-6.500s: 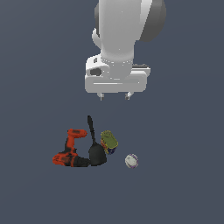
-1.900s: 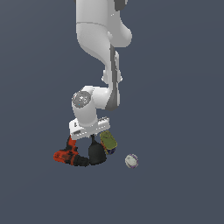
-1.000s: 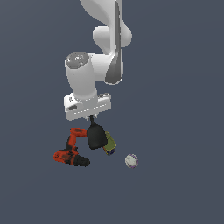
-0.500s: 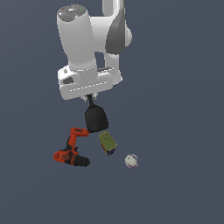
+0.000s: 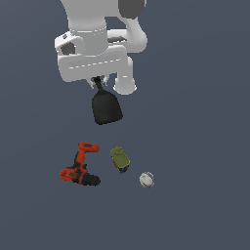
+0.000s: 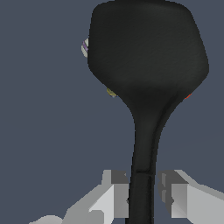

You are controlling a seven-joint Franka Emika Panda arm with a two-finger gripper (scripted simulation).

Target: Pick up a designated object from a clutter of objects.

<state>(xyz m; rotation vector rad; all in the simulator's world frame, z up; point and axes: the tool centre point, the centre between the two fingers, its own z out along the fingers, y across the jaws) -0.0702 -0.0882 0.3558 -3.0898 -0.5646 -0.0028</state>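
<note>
My gripper (image 5: 99, 83) is shut on the thin handle of the black spatula (image 5: 106, 107) and holds it high above the floor, its broad rounded blade hanging down. In the wrist view the spatula (image 6: 146, 65) fills most of the picture, its handle clamped between the two fingers (image 6: 116, 194). Below, the rest of the clutter lies on the floor: the orange-red and black drill (image 5: 79, 166), the olive-yellow can (image 5: 119, 159) and the small whitish ball (image 5: 146, 179). In the wrist view only slivers of the ball (image 6: 85, 47), can and drill show past the blade.
The floor is a plain dark blue-grey surface. The drill, can and ball lie close together in a row, well below the hanging blade.
The gripper came down onto the clutter, shut on the spatula's handle and has risen steadily with it. The drill, can and ball stay on the floor.
</note>
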